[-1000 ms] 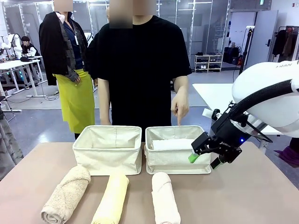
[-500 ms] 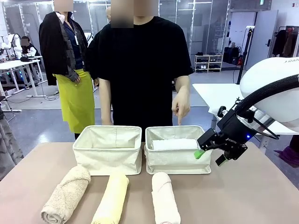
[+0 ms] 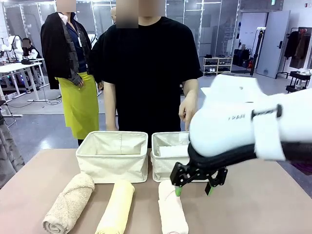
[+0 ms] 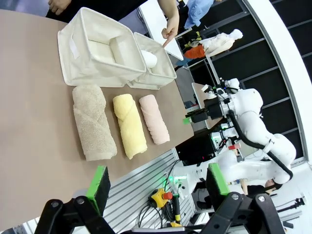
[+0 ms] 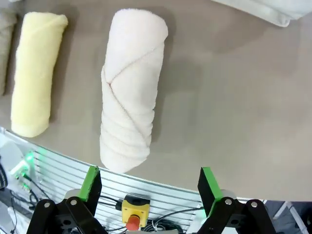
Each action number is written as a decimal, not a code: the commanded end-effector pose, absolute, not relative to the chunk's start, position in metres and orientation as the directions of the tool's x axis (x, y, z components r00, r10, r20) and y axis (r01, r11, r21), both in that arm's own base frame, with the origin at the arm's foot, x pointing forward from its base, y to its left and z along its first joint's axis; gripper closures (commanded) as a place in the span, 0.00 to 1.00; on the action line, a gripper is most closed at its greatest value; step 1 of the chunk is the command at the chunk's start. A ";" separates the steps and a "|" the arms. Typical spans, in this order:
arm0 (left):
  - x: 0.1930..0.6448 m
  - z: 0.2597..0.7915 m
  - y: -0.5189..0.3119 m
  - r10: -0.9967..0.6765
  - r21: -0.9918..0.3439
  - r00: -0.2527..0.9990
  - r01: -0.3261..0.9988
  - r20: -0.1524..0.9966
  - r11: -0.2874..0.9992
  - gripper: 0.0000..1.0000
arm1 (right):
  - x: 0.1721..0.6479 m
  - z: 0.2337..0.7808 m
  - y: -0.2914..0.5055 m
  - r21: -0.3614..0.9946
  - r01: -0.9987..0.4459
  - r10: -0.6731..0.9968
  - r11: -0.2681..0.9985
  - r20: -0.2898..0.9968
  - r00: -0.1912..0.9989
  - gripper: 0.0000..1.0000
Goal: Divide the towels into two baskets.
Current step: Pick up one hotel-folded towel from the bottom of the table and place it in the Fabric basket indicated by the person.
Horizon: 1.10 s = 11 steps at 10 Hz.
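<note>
right basket [image 3: 163,166]: 1 white towel [image 3: 173,150] | table [image 3: 273,204]: 3 towels [image 3: 117,207]

Right arm [image 3: 234,122] stretched across middle; right gripper [image 3: 193,190] jaws wide, pointing down; left gripper [image 4: 158,181] jaws wide

On the counter [image 3: 253,209] the left basket [image 3: 112,158] stands beside the right basket [image 3: 163,166], which holds one towel [image 3: 171,150]; before them lie left towel [image 3: 69,203], middle towel [image 3: 117,207], right towel [image 3: 171,217].
</note>
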<state>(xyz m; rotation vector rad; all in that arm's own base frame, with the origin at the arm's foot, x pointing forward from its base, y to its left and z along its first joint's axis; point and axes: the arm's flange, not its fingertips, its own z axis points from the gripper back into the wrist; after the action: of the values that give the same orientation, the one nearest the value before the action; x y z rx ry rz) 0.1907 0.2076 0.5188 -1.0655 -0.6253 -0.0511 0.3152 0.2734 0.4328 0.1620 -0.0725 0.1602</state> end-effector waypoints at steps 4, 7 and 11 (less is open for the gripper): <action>0.188 0.521 0.208 0.254 -0.802 0.824 0.343 0.507 0.489 0.00 | 0.322 0.388 0.334 0.019 -0.103 0.100 0.994 0.121 0.988 0.00; 0.188 0.521 0.208 0.254 -0.802 0.824 0.343 0.507 0.489 0.00 | 0.329 0.361 0.356 0.012 -0.016 0.015 1.000 0.144 0.990 0.00; 0.188 0.521 0.208 0.254 -0.802 0.824 0.343 0.507 0.489 0.00 | 0.339 0.335 0.364 0.036 0.082 -0.086 0.996 0.152 0.985 0.00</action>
<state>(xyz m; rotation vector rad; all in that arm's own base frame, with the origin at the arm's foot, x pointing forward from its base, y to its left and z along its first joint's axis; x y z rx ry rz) 0.1908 0.2075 0.5188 -1.0653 -0.6249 -0.0513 0.3384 0.3462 0.3440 0.0347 -0.1045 -0.0203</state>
